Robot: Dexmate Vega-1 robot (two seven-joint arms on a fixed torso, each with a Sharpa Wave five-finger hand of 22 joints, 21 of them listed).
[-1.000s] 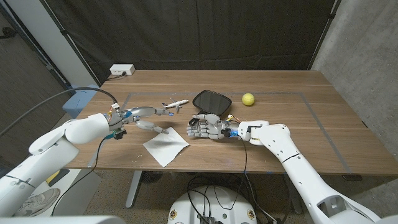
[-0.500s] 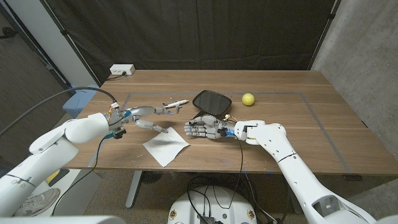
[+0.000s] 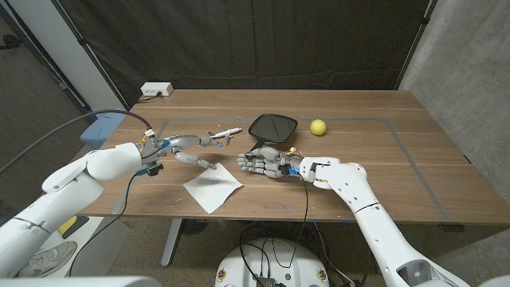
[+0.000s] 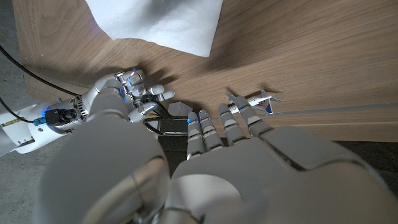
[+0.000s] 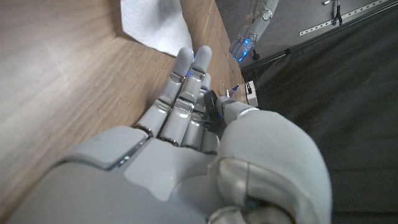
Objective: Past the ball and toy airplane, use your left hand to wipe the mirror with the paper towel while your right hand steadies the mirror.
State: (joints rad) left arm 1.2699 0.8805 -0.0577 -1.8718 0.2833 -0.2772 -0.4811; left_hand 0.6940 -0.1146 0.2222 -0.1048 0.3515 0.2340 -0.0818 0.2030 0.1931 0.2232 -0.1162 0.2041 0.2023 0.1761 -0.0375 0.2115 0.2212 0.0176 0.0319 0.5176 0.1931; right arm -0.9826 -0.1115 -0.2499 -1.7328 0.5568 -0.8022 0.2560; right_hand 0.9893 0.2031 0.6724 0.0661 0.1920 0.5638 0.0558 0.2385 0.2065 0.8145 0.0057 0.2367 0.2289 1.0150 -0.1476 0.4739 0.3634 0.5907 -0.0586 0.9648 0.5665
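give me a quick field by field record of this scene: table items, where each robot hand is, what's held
mirror: dark, lying on the table past the right robot hand
paper towel: white, flat near the front edge, untouched
toy airplane: left of the mirror
ball: yellow, right of the mirror
left robot hand: fingers spread, behind the paper towel, holds nothing
right robot hand: just in front of the mirror, holds its handle

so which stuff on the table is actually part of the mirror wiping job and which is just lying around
Part of the job: mirror, paper towel, left hand, right hand.

Just lying about: ball, toy airplane, white power strip at the table's far edge.
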